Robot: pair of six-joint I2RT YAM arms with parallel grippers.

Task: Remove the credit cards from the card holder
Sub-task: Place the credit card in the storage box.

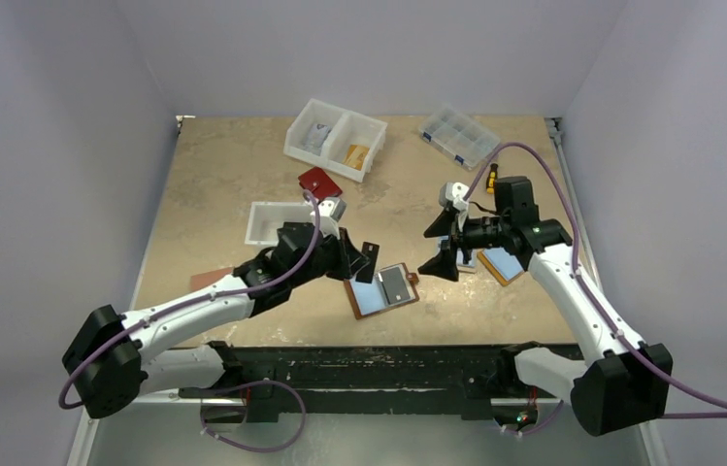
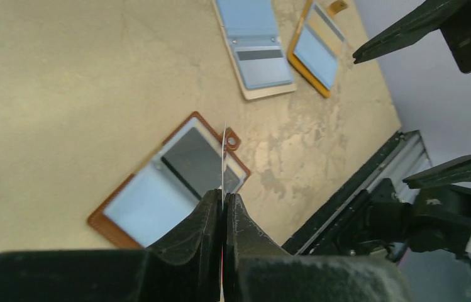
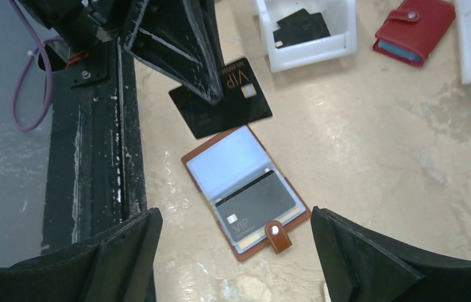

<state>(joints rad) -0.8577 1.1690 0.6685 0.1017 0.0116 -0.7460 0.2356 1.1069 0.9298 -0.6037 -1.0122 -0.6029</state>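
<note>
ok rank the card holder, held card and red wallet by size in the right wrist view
1. card holder
2. held card
3. red wallet
Card and wallet look close in size. The card hangs nearer the camera and is partly hidden, so their order is unsure.

Leather-like brown card holder; smooth dark card; rough mottled table

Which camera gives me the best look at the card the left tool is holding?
Right wrist: the card faces it, VIP lettering and chip visible. Left wrist sees only its thin edge above the shut left tool. Top external shows a small dark rectangle beside the card holder.
</note>
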